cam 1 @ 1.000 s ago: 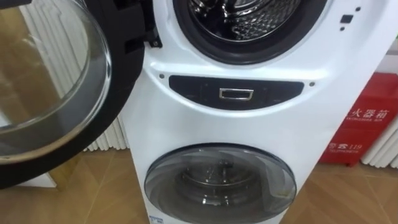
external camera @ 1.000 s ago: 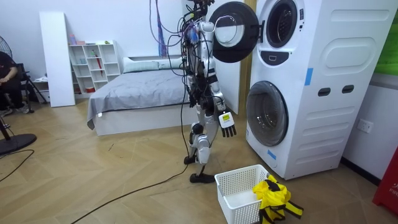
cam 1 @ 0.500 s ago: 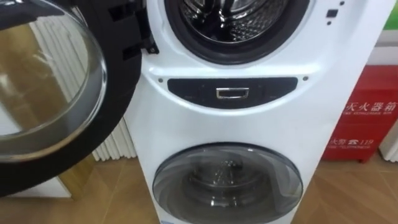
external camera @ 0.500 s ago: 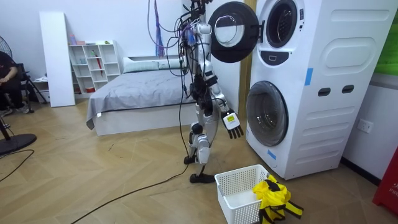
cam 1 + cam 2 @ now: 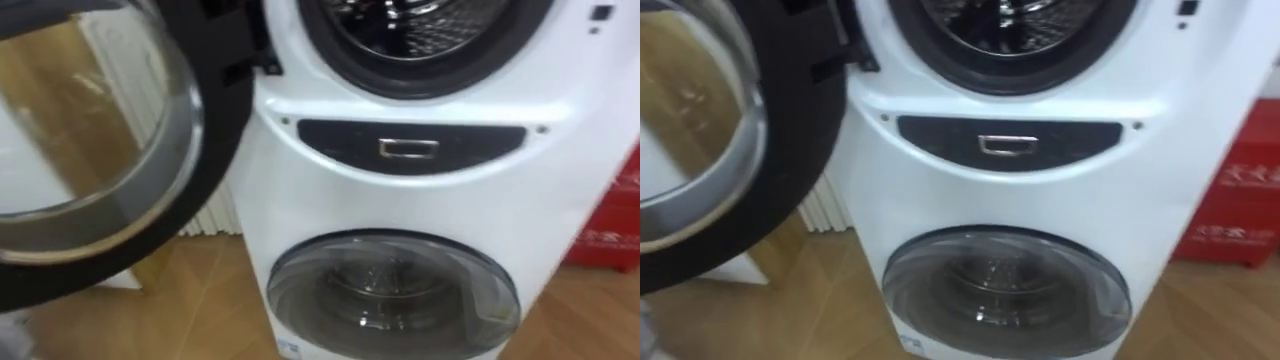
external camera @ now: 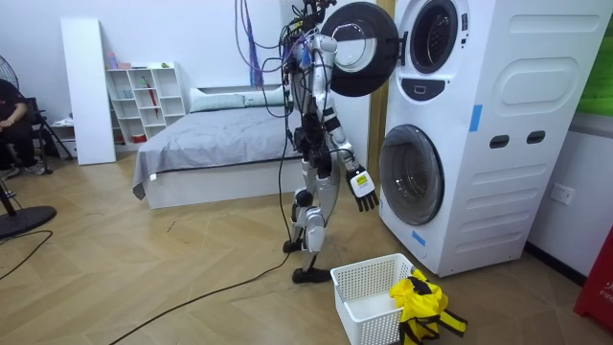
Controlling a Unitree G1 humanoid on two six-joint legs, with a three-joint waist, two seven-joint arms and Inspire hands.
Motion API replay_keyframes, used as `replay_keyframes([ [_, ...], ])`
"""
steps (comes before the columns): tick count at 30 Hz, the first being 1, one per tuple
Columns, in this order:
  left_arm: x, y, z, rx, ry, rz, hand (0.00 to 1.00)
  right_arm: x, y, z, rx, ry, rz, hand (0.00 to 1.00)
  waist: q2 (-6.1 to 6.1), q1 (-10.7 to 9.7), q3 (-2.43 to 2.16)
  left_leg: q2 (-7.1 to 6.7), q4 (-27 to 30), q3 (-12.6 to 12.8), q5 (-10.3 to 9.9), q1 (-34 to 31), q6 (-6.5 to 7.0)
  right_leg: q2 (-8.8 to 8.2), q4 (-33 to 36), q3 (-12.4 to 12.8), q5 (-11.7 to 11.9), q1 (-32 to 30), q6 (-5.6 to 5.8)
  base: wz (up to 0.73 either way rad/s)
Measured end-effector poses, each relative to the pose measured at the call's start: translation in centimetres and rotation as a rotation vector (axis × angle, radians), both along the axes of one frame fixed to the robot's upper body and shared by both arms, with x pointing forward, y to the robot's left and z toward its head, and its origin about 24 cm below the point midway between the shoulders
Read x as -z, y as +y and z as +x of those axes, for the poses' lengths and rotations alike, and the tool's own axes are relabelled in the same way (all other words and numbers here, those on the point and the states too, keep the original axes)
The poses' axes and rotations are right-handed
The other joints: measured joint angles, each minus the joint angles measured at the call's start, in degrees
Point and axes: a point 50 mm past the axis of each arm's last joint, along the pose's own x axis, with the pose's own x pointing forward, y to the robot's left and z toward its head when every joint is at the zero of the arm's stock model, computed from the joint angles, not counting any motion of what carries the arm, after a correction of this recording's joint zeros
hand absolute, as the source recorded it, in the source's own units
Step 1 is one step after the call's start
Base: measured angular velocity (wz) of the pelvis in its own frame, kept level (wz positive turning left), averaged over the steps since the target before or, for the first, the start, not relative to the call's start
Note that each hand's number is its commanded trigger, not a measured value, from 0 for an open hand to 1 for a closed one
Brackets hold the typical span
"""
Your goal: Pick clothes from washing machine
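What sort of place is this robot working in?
Probably a bedroom or small flat with a laundry corner: a bed, white shelves against the wall, and two stacked washing machines.

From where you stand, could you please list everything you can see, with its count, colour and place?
washing machine: one stacked unit, white, at the room view's right
upper door: one, black-rimmed glass, swung open
lower door: one, glass, shut
basket: one, white, on the floor before the washing machine
clothes: one bundle, yellow, hanging over the basket's edge
red box: one, beside the washing machine
bed: one, grey, behind the robot
shelf: one, white, far wall
person: one, seated, room view's left edge
right hand: dark fingers, open, near the lower door
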Motion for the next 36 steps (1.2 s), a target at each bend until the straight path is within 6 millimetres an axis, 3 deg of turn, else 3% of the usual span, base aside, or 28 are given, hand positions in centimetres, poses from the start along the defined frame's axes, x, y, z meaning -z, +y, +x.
replay_keyframes([
  [1, -2.4, 0.3, -0.1, -0.018, -0.061, 0.056, 0.0, 0.0, 0.1, 0.1, -0.002, -0.002, 0.009, 0.0, -0.03, 0.5, 0.13, -0.03, 0.11, -0.44, 0.0, -0.08, 0.0, -0.01, -0.01, -0.3, 0.0, 0.2, 0.0, 0.19],
  [2, -3.5, 0.4, -0.1, -0.022, -0.087, 0.087, 0.0, 0.1, 0.2, 0.1, -0.003, 0.0, 0.012, 0.0, -0.04, 0.51, 0.22, -0.07, 0.17, -0.76, 0.0, -0.08, 0.0, -0.05, -0.01, -0.45, 0.0, 0.42, 0.0, 0.28],
  [4, -7.5, -0.2, -0.5, -0.029, -0.216, 0.204, 0.0, 0.1, 0.2, -0.2, -0.001, 0.007, 0.014, 0.0, 0.25, 0.5, 0.73, -0.5, 0.44, -1.34, 0.12, 0.02, 0.2, -0.39, -0.1, -0.26, -0.01, 1.35, 0.02, 0.32],
  [6, -10.0, -1.2, -1.3, -0.045, -0.279, 0.328, 0.0, 0.2, 0.3, -0.5, 0.001, 0.014, 0.017, 0.0, 0.46, 0.82, 1.01, -0.97, 0.3, -1.42, 0.23, -0.06, 0.39, -0.83, -0.1, -0.55, -0.21, 1.37, 0.34, 0.12],
  [10, -13.3, -3.5, -2.6, -0.045, -0.38, 0.502, 0.0, 0.5, 0.8, -1.5, 0.018, 0.038, 0.049, 0.0, 0.26, 1.4, 0.93, -1.14, 0.19, -1.54, 0.35, -0.69, 0.55, -1.03, 0.0, -1.29, -0.32, 1.05, 0.54, 0.02],
  [12, -13.4, -3.8, -2.8, -0.043, -0.395, 0.505, 0.0, 0.6, 0.8, -1.9, 0.024, 0.052, 0.053, 0.0, 0.06, 1.38, 0.8, -1.38, 0.46, -1.6, 0.52, -1.23, 0.5, -1.24, -0.27, -1.68, -0.67, 0.86, 1.09, 0.02],
  [19, -13.8, -5.8, -3.4, -0.037, -0.45, 0.55, 0.0, 0.7, 1.2, -2.2, 0.008, 0.062, 0.074, 0.0, -0.9, 0.75, -0.08, -1.84, 1.29, -2.29, 1.16, -2.11, 0.53, -1.45, -0.67, -1.7, -0.59, 0.67, 0.95, 0.05],
  [26, -13.6, -9.0, -3.9, 0.042, -0.566, 0.55, 0.0, 1.0, 2.2, -1.7, 0.006, 0.054, 0.113, 0.0, -1.23, 0.65, -0.06, -1.97, 1.2, -2.58, 1.28, -1.98, 0.85, -1.77, -0.28, -2.63, -0.46, 1.33, 1.08, 0.08],
  [29, -12.9, -10.9, -3.7, 0.134, -0.585, 0.588, 0.0, 0.9, 2.4, -1.3, -0.008, 0.045, 0.123, 0.0, -1.8, 0.52, -0.19, -2.38, 1.18, -3.2, 1.8, -2.01, 1.09, -2.2, 0.09, -3.23, -0.58, 1.36, 1.24, 0.12],
  [31, -12.1, -12.4, -3.8, 0.209, -0.601, 0.599, 0.0, 0.9, 2.4, -1.2, 0.016, 0.031, 0.136, 0.0, -2.5, 0.38, 0.17, -2.94, 1.15, -3.61, 2.2, -2.01, 1.39, -2.64, 0.08, -3.22, -0.8, 1.39, 1.59, 0.12],
  [33, -11.4, -13.4, -3.6, 0.288, -0.62, 0.584, 0.0, 0.9, 2.5, -1.1, 0.032, 0.021, 0.148, 0.0, -2.79, 0.36, 0.01, -3.23, 1.24, -3.78, 2.42, -2.04, 1.63, -2.88, 0.23, -3.23, -0.76, 1.39, 1.7, 0.1],
  [36, -10.7, -15.3, -3.1, 0.41, -0.672, 0.548, 0.0, 1.1, 3.1, -0.5, 0.002, 0.018, 0.159, 0.0, -3.28, 0.16, 0.13, -3.59, 1.21, -4.14, 3.11, -2.05, 1.88, -3.2, 0.47, -3.36, -0.56, 1.46, 2.05, 0.07],
])
